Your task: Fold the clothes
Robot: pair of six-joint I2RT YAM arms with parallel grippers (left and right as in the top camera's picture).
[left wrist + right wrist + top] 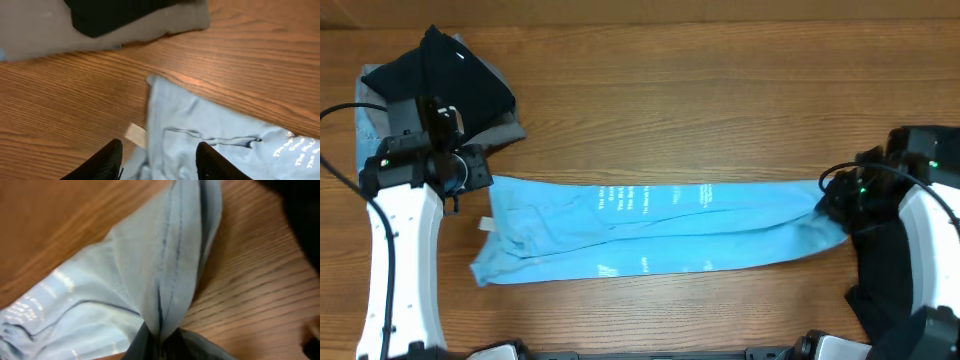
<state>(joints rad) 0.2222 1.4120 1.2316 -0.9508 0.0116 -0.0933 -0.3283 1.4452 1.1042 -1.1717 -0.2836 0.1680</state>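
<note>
T-shirt (660,225), light blue, lies folded into a long narrow band across the middle of the table (720,80), running from the left side to the right, somewhat closer to the near edge than to the far one. Small white lettering (625,200) shows on its upper face, and a white neck tag (486,224) sticks out at its left end.

At the right end of the band the right gripper (830,200) is clamped on the T-shirt; its wrist view shows the fabric gathered into tight pleats that run down into the closed fingertips (160,347), with wood grain on either side.

The left gripper (468,172) is at the band's left end, on the far side of the neck tag. Its two dark fingers (112,160) stand apart, and below them lie the shirt's left edge and the tag (135,134). They do not touch the cloth.

A pile of dark and grey garments (450,80) sits in the far left corner, apart from the T-shirt. A black cloth (880,270) lies beneath the right arm by the right edge.
</note>
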